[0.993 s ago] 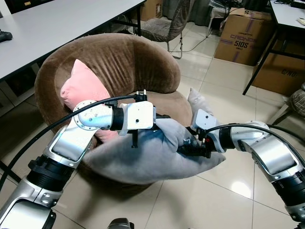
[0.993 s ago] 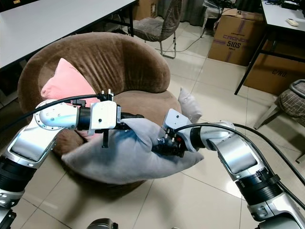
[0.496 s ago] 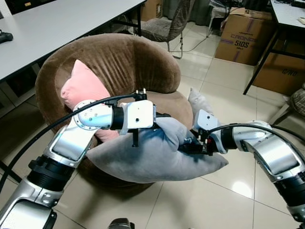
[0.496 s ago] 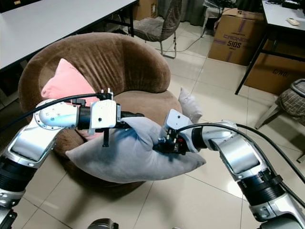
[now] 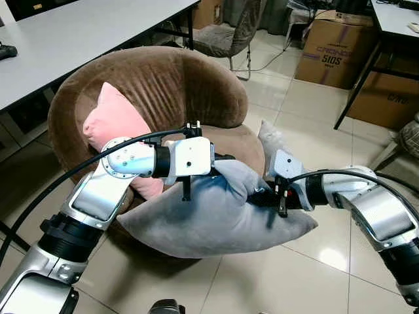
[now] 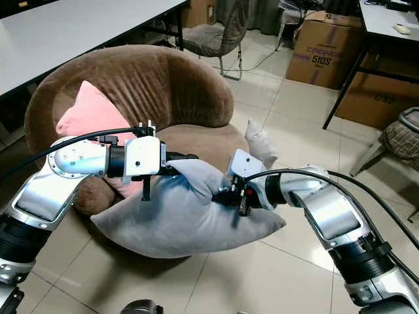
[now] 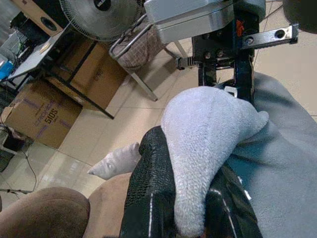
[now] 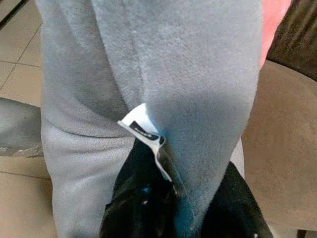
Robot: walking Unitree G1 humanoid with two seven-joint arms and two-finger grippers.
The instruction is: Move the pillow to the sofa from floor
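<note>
So the grey pillow [image 5: 216,219] is up off the floor, held between both arms right at the front edge of the brown sofa [image 5: 163,85], its back part over the seat and the rest hanging out over the tiles. The left gripper [image 5: 226,160] has its two black fingers [image 7: 148,198] pinched tight on a bunched-up corner at the top of it, and the right gripper [image 5: 258,196] is clamped on a fold near the little white tag [image 8: 143,130], so both are closed on fabric. Pillow count is three: the grey one, a pink one [image 5: 114,124] leaning on the sofa back, and a lighter grey one [image 5: 272,140] on the floor just beside the sofa on the right. Two cardboard boxes [image 5: 334,49] sit further back by a black-legged table [image 5: 383,39], one long white table [image 5: 72,33] runs along the left, and there's a chair [image 5: 229,29] behind the sofa.
</note>
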